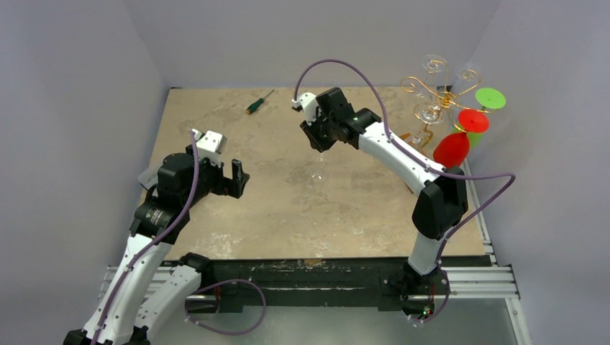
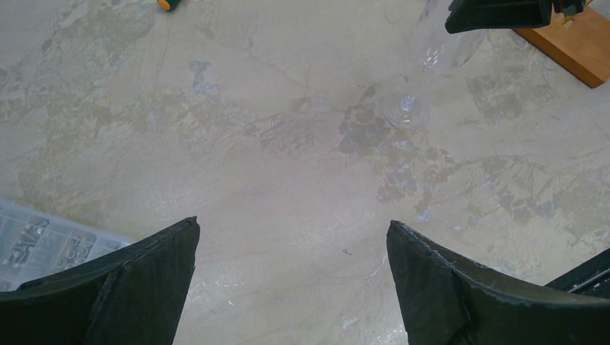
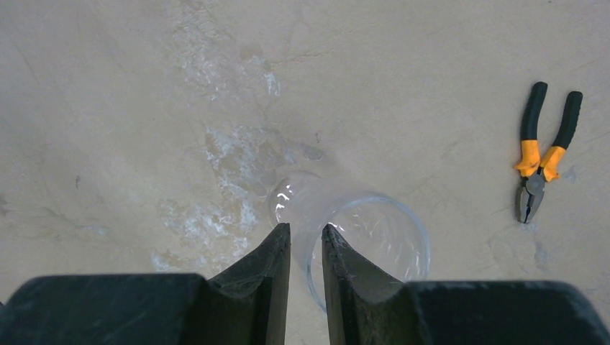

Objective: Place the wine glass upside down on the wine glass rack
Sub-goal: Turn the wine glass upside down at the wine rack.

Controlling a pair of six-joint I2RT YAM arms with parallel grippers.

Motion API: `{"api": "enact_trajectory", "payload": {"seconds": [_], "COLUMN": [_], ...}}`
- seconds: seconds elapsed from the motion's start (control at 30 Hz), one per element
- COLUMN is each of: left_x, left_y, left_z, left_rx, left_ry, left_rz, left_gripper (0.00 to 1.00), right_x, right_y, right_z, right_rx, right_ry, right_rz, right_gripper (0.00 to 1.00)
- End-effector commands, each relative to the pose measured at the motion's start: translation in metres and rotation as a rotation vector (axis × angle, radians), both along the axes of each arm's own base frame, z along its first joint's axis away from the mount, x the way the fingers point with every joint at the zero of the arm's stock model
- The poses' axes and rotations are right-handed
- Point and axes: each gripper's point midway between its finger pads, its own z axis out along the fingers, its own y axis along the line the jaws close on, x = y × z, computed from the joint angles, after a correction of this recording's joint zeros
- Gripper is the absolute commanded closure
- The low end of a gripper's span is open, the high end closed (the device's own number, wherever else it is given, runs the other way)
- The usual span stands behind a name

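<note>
A clear wine glass [image 3: 374, 237] stands upright under my right gripper [image 3: 306, 231], which is closing on its rim, one finger inside the bowl and one outside. From above, the right gripper [image 1: 320, 144] is over the table's middle with the glass [image 1: 319, 167] below it. In the left wrist view the glass foot [image 2: 405, 109] is at or just above the tabletop. The wine glass rack [image 1: 429, 90], gold wire on an orange-brown base [image 2: 575, 43], stands at the far right. My left gripper [image 1: 239, 180] is open and empty, jaws wide [image 2: 293, 230].
Glasses hang on the rack, with a green foot [image 1: 490, 98] and red feet [image 1: 472, 120]. A green screwdriver [image 1: 259, 102] lies at the back. Orange-handled pliers [image 3: 543, 162] lie near the glass. A clear plastic box [image 2: 43, 241] sits by my left arm.
</note>
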Motion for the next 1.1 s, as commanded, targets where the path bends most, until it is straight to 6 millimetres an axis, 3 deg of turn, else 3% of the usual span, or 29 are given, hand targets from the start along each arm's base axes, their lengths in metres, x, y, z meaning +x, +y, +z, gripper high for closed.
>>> {"api": "enact_trajectory", "payload": {"seconds": [0.0,0.2,0.63,0.83,1.07], "left_x": [0.003,0.003,0.002,0.008,0.031], "left_y": [-0.002,-0.002,-0.009,-0.042,-0.084], "left_z": [0.009,0.009,0.009,0.003,-0.008], "left_rx": [-0.025,-0.024,-0.053,-0.187,-0.561], "left_ry": [-0.037,-0.037,-0.027,0.084,0.306], "left_rz": [-0.006,-0.005,-0.031,-0.128,-0.179], "left_gripper": [0.02,0.02,0.01,0.0,0.03], "right_x": [-0.004,-0.005,-0.024,-0.043,-0.064], "right_y": [0.005,0.008,0.013,0.012,0.006], "right_z": [0.012,0.018,0.035,0.063,0.083], "right_rx": [0.012,0.017,0.101,0.183,0.239], "right_ry": [-0.015,-0.027,0.004,-0.012,-0.024], "right_rz": [0.026,0.032,0.058,0.076,0.104], "right_gripper": [0.79,0.91,0.93,0.93,0.93]}}
